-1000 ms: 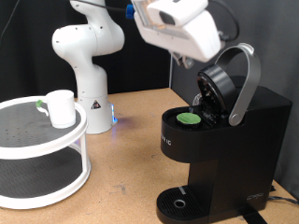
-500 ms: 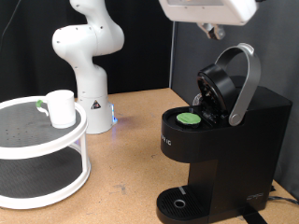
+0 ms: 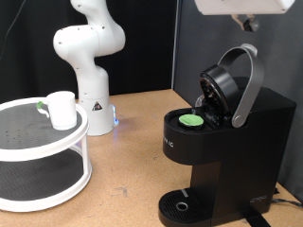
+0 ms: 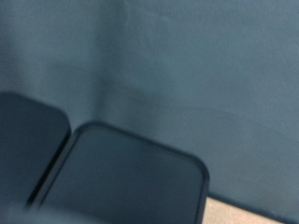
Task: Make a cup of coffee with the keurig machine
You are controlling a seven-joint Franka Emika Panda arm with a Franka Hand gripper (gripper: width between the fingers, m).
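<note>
Gripper [image 3: 248,21] at exterior view's top edge above keurig machine [image 3: 220,151]; grip state unreadable. Lid up, green pod [image 3: 192,120] seated for brewing. Cup [image 3: 62,109] on white stand [image 3: 57,194], left.

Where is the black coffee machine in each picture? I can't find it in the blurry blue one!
Exterior view: the coffee machine stands at the picture's right, lid up, a green pod in its holder.
Wrist view: mostly a blue-grey wall; the dark rounded shape may be part of the machine, but it is too blurred to tell.
Shared landmark: none for sure; that dark shape is the only possible match.
</note>
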